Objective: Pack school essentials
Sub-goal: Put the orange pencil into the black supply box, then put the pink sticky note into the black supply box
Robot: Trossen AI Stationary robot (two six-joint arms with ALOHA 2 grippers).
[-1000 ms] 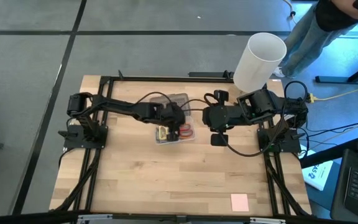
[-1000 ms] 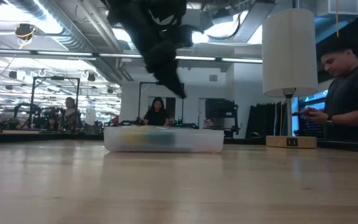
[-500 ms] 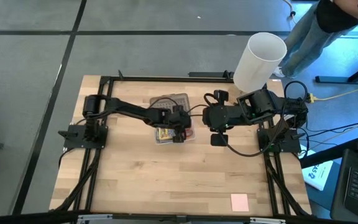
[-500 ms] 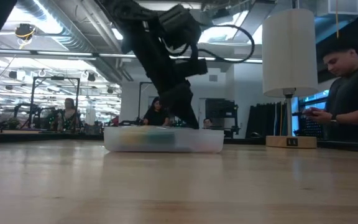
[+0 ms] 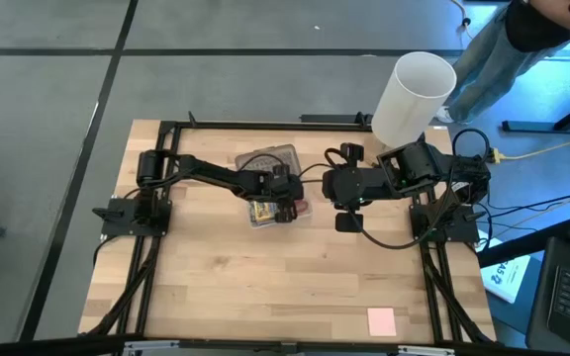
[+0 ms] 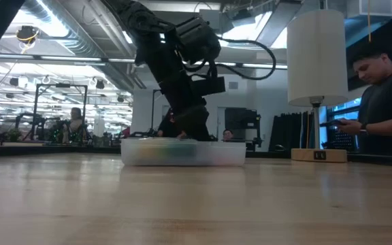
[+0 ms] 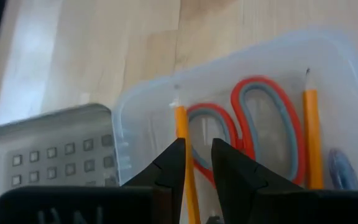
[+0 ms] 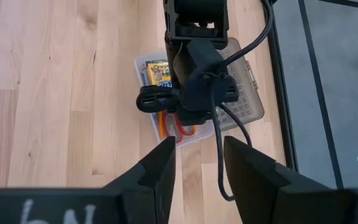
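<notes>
A: From above, where did the school things lie?

B: In the high view they were inside the clear plastic case (image 5: 277, 209) near the middle of the table (image 5: 216, 287). The left gripper (image 5: 287, 205) was directly over that case. The right gripper (image 5: 349, 218) waited just beside the case, so the left arm was clearly the nearer one. The pink square pad (image 5: 381, 320) lay well apart, at the near edge of the table, not packed.

A: And the low view?

B: It showed only height — the left arm reached down until its gripper (image 6: 190, 133) met the rim of the case (image 6: 182, 152). What lay inside was a blur of colour there.

A: What did the left wrist view add?

B: The decisive relation. Its fingers (image 7: 169, 168) stood with only a narrow gap, and an orange pencil (image 7: 184, 163) ran lengthwise straight into that gap. I could not tell if the jaws already pinched it. The red-handled scissors (image 7: 257, 127) lay beside it, then a second orange pencil (image 7: 312, 134), both parallel to the first. The grey dotted lid (image 7: 51, 155) rested next to the case.

A: The right wrist view?

B: Its own jaws were released, holding nothing. It showed the green-and-yellow crayon box (image 8: 159, 71) at the far end of the case (image 8: 191, 138), seen also in the high view beside the left arm.
</notes>
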